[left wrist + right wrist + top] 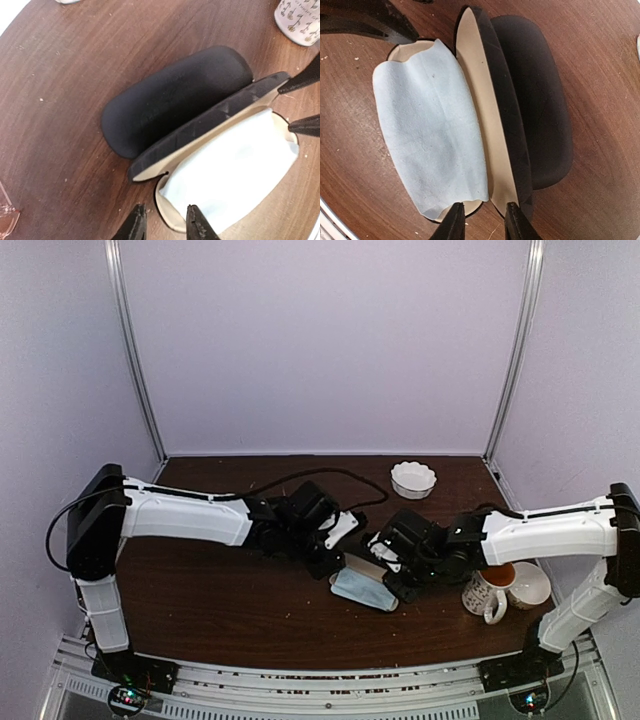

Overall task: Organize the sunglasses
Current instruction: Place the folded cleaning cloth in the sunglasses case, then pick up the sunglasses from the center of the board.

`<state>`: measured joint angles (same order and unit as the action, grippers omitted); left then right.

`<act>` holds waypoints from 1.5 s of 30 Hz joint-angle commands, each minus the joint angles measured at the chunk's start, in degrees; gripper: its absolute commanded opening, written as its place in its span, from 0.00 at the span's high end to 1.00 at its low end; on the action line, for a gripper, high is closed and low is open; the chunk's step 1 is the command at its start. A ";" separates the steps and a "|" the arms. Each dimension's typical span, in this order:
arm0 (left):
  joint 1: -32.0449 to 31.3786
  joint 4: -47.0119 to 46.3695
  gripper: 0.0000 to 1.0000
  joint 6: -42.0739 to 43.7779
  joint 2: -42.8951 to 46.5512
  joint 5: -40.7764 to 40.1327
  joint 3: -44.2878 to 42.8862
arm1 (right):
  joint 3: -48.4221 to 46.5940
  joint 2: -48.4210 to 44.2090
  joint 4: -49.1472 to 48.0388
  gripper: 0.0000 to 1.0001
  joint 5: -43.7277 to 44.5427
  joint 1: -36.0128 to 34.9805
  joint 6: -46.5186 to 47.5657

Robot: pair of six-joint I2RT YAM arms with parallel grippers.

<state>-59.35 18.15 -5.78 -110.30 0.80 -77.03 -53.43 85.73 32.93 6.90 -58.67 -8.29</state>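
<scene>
No clear sight of the sunglasses. Probably tucked under the cloth (430, 125) spread over the near half of the open case (540, 100) in the middle of the table (220, 610), though no frame outline visible through it. Far half, the lid (175, 95), tipped back, presumably to keep the inside reachable.

At the case's left end, the left gripper (166, 226); at its right end, the right gripper (485, 223). Both with jaws slightly parted, clamped on nothing, placed as if to tuck the cloth ends.

At the left wrist view's edge, a pinkish sliver (6, 215), cut off: possibly a lens, impossible to tell.

Right of the case, a mug (487, 592); farther back, a bowl (413, 479).
</scene>
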 commanded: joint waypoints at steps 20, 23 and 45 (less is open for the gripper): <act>1.87 12.92 0.48 -8.03 34.62 -34.07 9.10 | 0.58 -23.06 -5.72 0.56 11.92 -2.16 -1.38; 2.20 14.54 0.06 -11.35 36.68 -43.36 10.35 | 1.42 -24.29 -7.68 0.46 13.12 -2.03 -0.94; 17.69 24.40 0.07 -56.75 25.45 -34.70 4.46 | 6.52 -26.00 -11.99 0.00 19.50 4.89 -10.91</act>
<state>-43.24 40.27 -50.92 -79.24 -36.71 -67.20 -46.54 58.76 19.97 23.00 -54.17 -17.26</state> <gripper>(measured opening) 0.930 0.999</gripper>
